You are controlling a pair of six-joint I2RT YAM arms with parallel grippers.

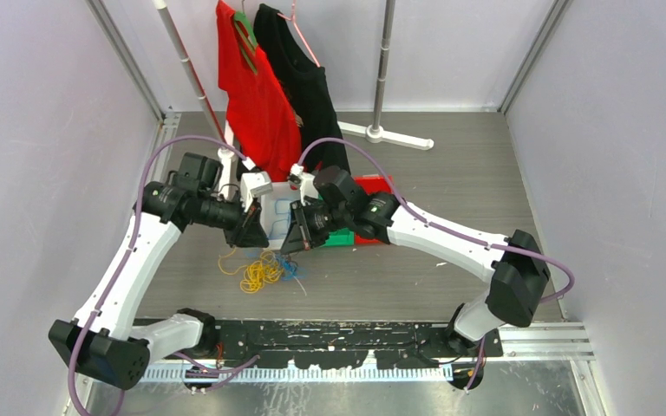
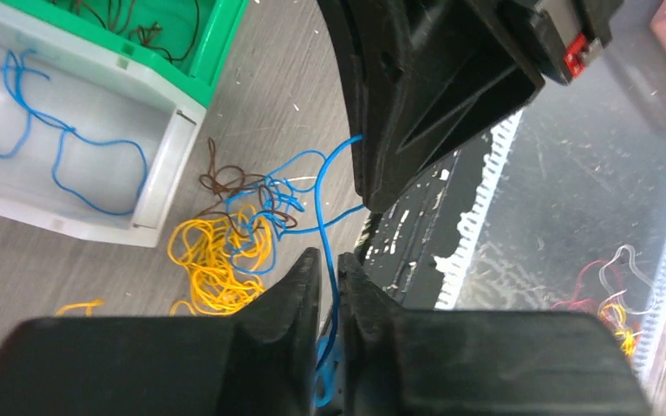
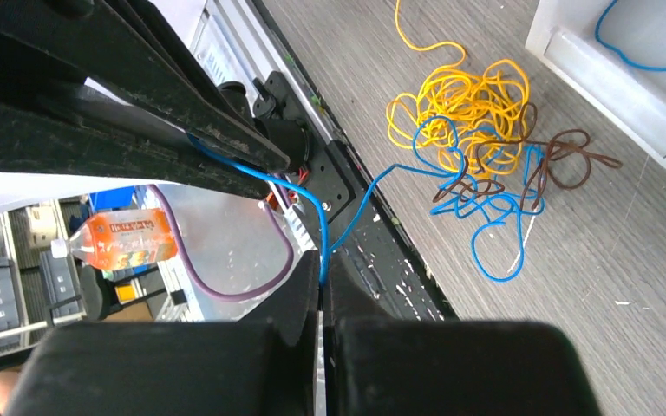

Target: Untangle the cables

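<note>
The cables [image 1: 260,270] lie in a loose bunch on the grey table between the two arms. Yellow cords [image 2: 212,260] are knotted with blue and brown ones [image 3: 564,160]. One blue cable [image 2: 324,227] rises out of the bunch and runs between both grippers, which hang close together above it. My left gripper [image 2: 329,260] is slightly open around this blue cable, which passes between its fingertips. My right gripper [image 3: 322,260] is shut on the same blue cable [image 3: 323,241], pinched at its tips. From above, the left gripper [image 1: 251,230] and right gripper [image 1: 295,234] face each other.
A white bin [image 2: 160,186] holding a loose blue cable [image 2: 61,139] stands behind the bunch, beside a green bin [image 2: 217,61] with brown cords. A red bin [image 1: 373,186] sits under the right arm. A red shirt [image 1: 256,95] and a black shirt [image 1: 308,78] hang on a rack at the back.
</note>
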